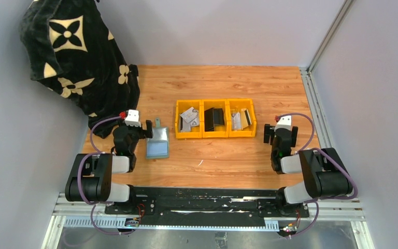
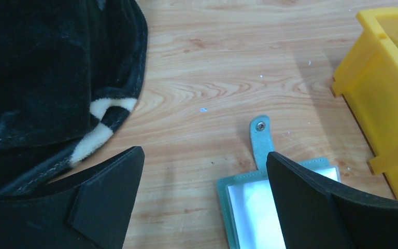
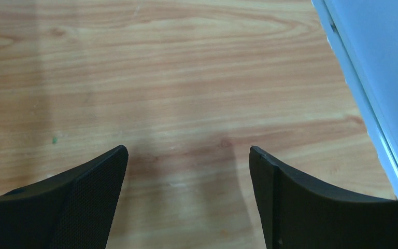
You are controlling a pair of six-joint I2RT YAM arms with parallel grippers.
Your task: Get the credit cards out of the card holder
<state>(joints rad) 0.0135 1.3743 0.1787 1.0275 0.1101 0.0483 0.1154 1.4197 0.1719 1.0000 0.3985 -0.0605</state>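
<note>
L gripper (image 2: 204,155) & R gripper (image 3: 186,150) wide open, empty; move L over card holder (image 2: 249,207), pinch card edge softly, maybe none's inside.

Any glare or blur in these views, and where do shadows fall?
Top view: evenly lit and sharp. Left wrist view: the card holder window glares white. Right wrist view: a soft shadow lies on the table under the right gripper.
</note>
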